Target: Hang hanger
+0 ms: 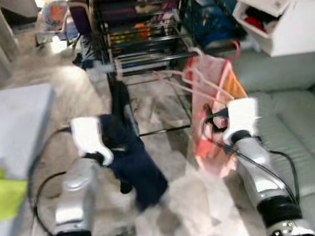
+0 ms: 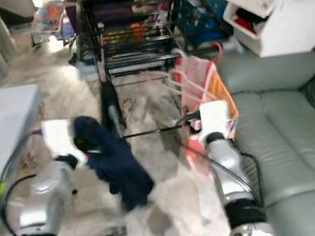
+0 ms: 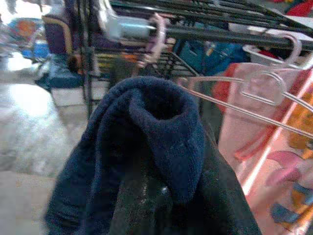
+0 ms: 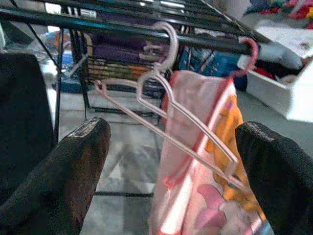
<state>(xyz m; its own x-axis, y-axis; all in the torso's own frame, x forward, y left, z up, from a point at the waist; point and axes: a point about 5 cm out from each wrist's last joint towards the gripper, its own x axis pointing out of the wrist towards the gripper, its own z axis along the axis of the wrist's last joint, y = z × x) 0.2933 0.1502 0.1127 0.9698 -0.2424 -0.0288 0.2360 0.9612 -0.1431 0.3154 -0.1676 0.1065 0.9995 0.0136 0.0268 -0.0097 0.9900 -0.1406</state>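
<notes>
Right wrist view: right gripper [image 4: 171, 161] jaws spread wide, raised before the pink hanger [image 4: 164, 105] hooked on the black drying rack [image 4: 122, 29]; left gripper [image 1: 115, 148], raised alongside, grips a navy garment [image 1: 137, 166]

You see a fuzzy, matt dark navy cloth [image 3: 146, 161] draped low in the left wrist view, its pile rough like fleece. The pale pink hanger [image 4: 166, 105] at centre of the right wrist view looks like smooth, slightly glossy plastic. Across the top runs the black metal rack [image 4: 122, 34], thin and satin. The pink printed garment [image 4: 205, 161] looks like thin cloth. The fingers [image 4: 73, 171] are matt black, scuffed. At right of the left eye view, the grey-green sofa [image 1: 302, 135] looks like smooth leather.
</notes>
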